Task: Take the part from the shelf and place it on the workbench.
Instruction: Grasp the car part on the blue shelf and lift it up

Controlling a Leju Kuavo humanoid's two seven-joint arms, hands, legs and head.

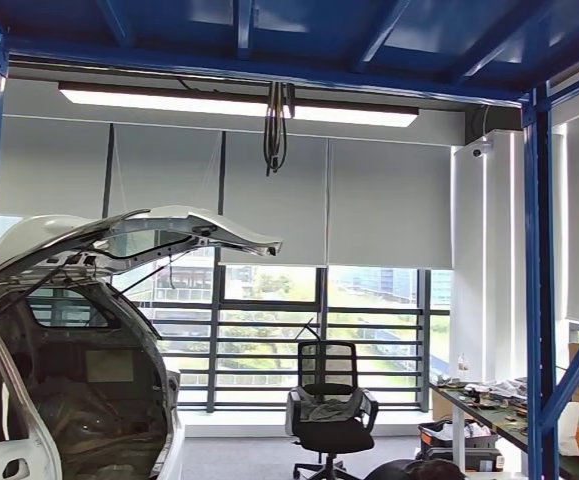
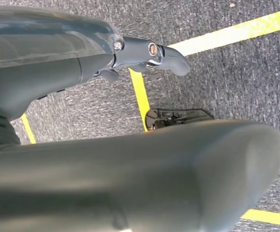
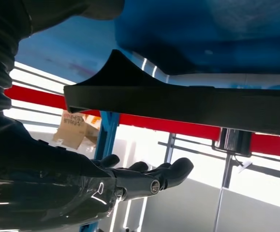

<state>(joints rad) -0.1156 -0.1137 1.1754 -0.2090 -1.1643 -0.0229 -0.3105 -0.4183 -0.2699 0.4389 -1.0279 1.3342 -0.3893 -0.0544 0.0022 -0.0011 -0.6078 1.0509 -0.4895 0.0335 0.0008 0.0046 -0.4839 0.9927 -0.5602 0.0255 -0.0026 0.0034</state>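
At the left of the head view a white car body (image 1: 67, 350) stands with its hatch raised; an office chair (image 1: 330, 410) sits at lower centre, and a cluttered counter (image 1: 497, 420) runs along the lower right behind a blue shelf post (image 1: 540, 300).

The left robot hand (image 2: 145, 50) hangs over grey carpet with yellow tape lines (image 2: 140, 96); its fingers are stretched out, holding nothing.

The right robot hand (image 3: 138, 179) lies flat, fingers extended above a long dark part (image 3: 189, 104), apart from it.

The part likely rests on the shelf, not yet gripped. Lifting with flat fingers could let it slide out or tip.
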